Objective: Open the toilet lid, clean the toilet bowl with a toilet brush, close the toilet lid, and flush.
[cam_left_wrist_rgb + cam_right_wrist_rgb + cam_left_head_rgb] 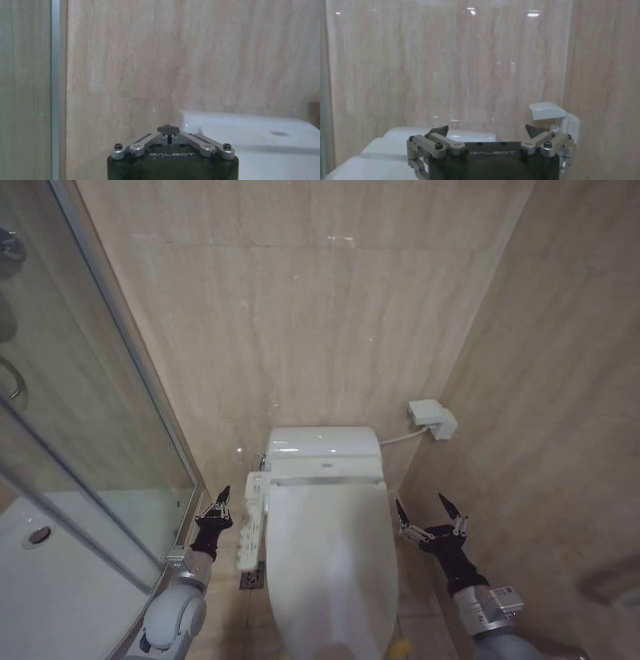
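Toilet lid [328, 565] is down, a glossy white elongated oval plastic cover lying flat over the toilet bowl [283, 635], centred low in the head view between the two arms. Behind it sits a smooth white rounded-rectangle tank [323, 443] against the wall. A white button panel [253, 525], a long flat strip, runs along the bowl's left side.

Left gripper [219, 505] is held up just beside the button panel, not touching it; black fingers pressed together tip to tip, holding nothing. In the left wrist view the metal linkages fold inward to a closed point [169, 129].

Right gripper [430, 513] hovers to the right of the lid, apart from it; black pointed fingers spread wide, empty. The right wrist view shows the gap clearly [487, 131].

Walls [300, 310] are polished beige stone-look tile with faint veining. A white boxy wall fixture [432, 418] with a cable sits right of the tank. A glass shower screen [70, 410] with a metal frame stands to the left, over a white shower tray [60, 580].
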Controlling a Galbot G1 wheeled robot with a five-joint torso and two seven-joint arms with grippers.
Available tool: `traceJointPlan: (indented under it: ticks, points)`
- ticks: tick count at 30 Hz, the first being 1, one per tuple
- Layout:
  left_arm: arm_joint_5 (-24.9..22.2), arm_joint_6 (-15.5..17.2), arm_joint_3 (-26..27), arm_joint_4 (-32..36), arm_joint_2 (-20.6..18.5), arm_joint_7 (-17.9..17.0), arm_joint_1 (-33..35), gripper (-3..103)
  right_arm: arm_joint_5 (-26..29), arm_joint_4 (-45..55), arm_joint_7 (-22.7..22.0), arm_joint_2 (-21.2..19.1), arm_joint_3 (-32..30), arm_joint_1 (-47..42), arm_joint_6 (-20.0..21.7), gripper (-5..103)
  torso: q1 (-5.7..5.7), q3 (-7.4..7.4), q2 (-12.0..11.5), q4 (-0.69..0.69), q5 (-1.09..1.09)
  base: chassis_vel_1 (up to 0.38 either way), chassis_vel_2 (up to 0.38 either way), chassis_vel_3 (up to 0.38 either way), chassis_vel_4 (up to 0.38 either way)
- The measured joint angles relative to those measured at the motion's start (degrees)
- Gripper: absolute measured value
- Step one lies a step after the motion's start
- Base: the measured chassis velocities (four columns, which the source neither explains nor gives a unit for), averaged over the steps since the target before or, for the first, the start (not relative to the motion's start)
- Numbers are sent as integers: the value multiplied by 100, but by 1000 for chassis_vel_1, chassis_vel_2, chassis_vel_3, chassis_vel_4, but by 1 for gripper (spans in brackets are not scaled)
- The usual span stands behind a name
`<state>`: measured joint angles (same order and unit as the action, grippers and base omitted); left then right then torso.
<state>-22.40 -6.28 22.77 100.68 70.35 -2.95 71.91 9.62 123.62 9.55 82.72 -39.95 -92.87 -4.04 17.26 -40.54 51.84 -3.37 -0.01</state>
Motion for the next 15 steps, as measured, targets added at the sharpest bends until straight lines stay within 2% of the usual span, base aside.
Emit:
traceJointPlan:
  ticks: [7,12,13,15]
  points:
    - [28,-22,-33,35,22,10,22,0,0,0,0,0,0,0,0,100,1,0,0,2,4,259,-257,-253,253]
    - [42,-36,-64,55,30,17,37,0,0,0,0,0,0,0,0,100,0,0,1,2,-1,310,-309,-307,318]
    - [48,-45,-73,60,32,21,45,0,0,0,0,0,1,0,0,100,-1,0,0,2,6,355,-334,-326,328]
    - [58,-56,-94,61,36,25,57,0,0,1,0,1,0,-6,0,100,-8,5,6,1,-7,325,-333,-319,319]
